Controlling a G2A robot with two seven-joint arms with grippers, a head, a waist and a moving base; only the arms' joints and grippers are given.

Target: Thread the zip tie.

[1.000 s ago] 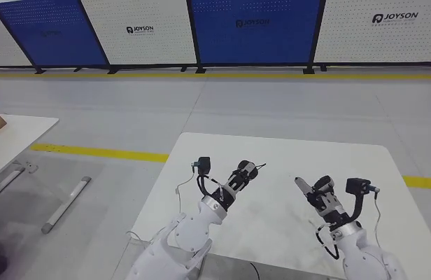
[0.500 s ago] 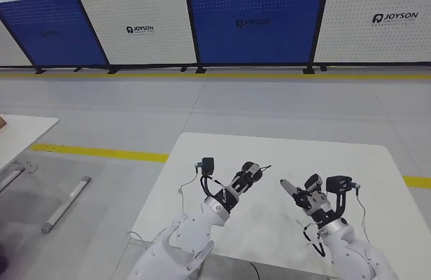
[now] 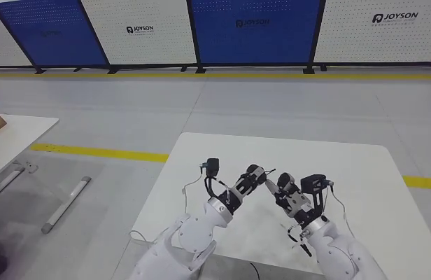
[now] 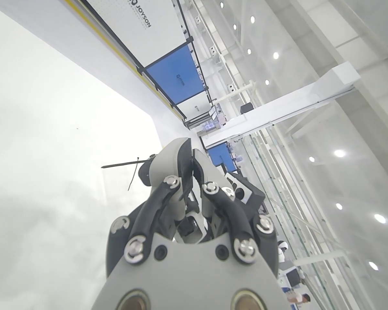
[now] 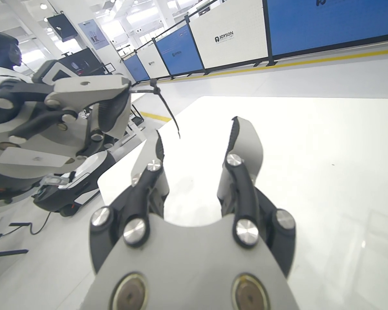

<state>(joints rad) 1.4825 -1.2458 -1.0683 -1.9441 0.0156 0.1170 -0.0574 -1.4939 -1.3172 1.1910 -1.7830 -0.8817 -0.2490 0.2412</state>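
Overhead, the left gripper (image 3: 258, 172) and the right gripper (image 3: 278, 184) hang close together above the near part of the white desk (image 3: 341, 157), their tips angled toward each other. From the left wrist, the left fingers (image 4: 171, 159) are pressed together on a black zip tie (image 4: 123, 164). Its thin strap juts out sideways past them over the desk, and a second thin strand drops away from its small head. From the right wrist, the right gripper (image 5: 196, 127) has its fingers wide apart with nothing between them. The zip tie (image 5: 166, 108) sticks out of the left gripper's closed tips, held up off the desk (image 5: 310, 146). Its tail curves down and ends near one right fingertip, apart from it.
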